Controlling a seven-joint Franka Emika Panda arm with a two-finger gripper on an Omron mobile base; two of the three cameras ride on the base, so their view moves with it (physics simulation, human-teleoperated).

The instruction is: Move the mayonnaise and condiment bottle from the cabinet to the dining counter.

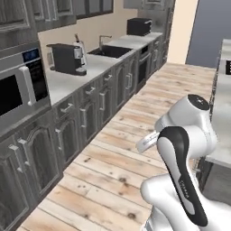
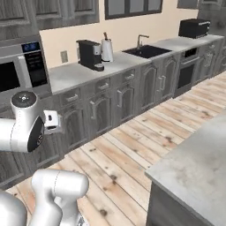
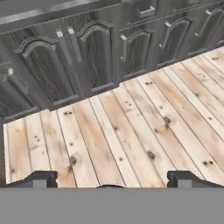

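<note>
Gripper (image 3: 111, 178) spread wide, holding nothing, aimed down at the plank floor (image 3: 131, 135) by the lower cabinet doors (image 3: 94, 57). Arm folded close, likely a travel pose. Can't tell where mayonnaise or bottle are. Dining counter (image 2: 198, 167) edge sits to its right.

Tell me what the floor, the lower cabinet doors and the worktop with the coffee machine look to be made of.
Floor: pale wooden planks, matte, with visible knots and board seams.
Lower cabinet doors: dark grey wood, judging by the grain, with raised arched panels and metal-looking bar handles.
Worktop: pale grey, smooth, faintly mottled; probably stone, though the render leaves it open.
</note>
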